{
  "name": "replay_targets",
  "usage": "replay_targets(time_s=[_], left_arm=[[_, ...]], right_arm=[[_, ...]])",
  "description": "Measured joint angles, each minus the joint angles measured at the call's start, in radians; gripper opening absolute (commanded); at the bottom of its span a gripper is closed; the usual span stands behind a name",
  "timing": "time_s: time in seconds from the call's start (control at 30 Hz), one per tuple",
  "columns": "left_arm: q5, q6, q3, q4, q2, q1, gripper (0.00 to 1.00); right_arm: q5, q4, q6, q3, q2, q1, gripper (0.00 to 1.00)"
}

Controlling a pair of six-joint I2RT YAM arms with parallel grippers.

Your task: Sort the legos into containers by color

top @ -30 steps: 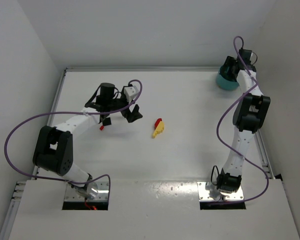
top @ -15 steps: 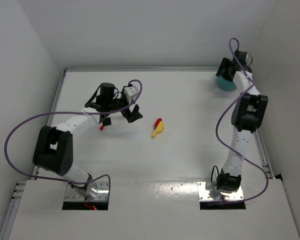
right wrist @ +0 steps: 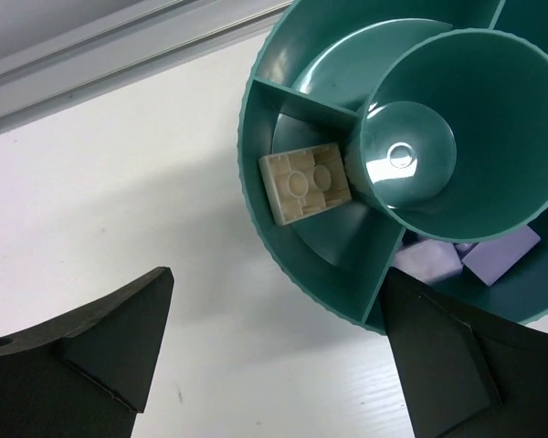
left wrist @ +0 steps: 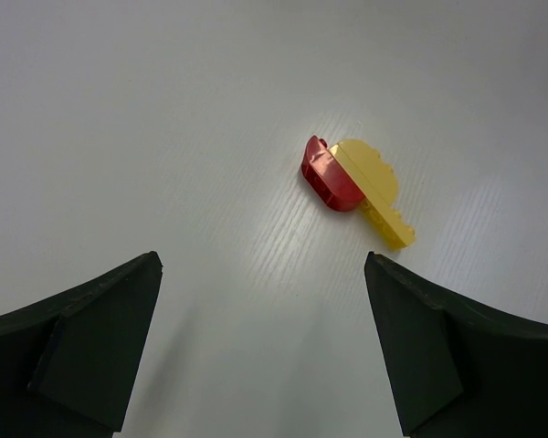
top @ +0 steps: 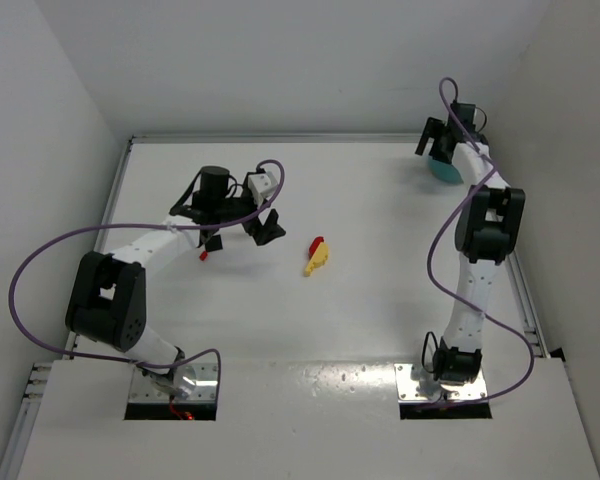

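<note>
Close in front of my open left gripper point(left wrist: 262, 262) a red lego point(left wrist: 327, 173) lies against a yellow lego point(left wrist: 376, 189); nothing is between the fingers. From above the same pair, red point(top: 316, 242) and yellow point(top: 318, 262), lies mid-table, right of the left gripper point(top: 242, 236). A second small red lego point(top: 204, 254) sits by its wrist. My right gripper point(right wrist: 279, 276) hangs open at the edge of the teal bowl point(right wrist: 329, 64). One compartment holds a pale cream lego point(right wrist: 303, 184), another holds purple legos point(right wrist: 479, 257). In the top view the right gripper point(top: 435, 143) partly hides the bowl point(top: 442, 170).
The bowl stands in the far right corner near the table's raised metal edge rail point(right wrist: 119, 55). White walls close the table on the left, back and right. Purple cables loop beside both arms.
My right arm has swung left over the bowl. The left arm and the legos on the table have not moved.
</note>
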Motion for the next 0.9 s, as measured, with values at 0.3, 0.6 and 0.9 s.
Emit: replay_targets(time_s=[0.3, 0.6, 0.9], left_arm=[[0.007, 0.0, -0.015, 0.01, 0.0, 0.0, 1.0], [0.01, -0.001, -0.017, 0.02, 0.0, 0.0, 1.0], [0.013, -0.001, -0.026, 0.026, 0.0, 0.0, 1.0]], right_arm=[[0.0, 0.005, 0.004, -0.061, -0.055, 0.029, 0.94], [-0.052, 0.037, 0.005, -0.097, -0.126, 0.04, 0.94], [0.035, 0.173, -0.04, -0.258, -0.245, 0.041, 0.94]])
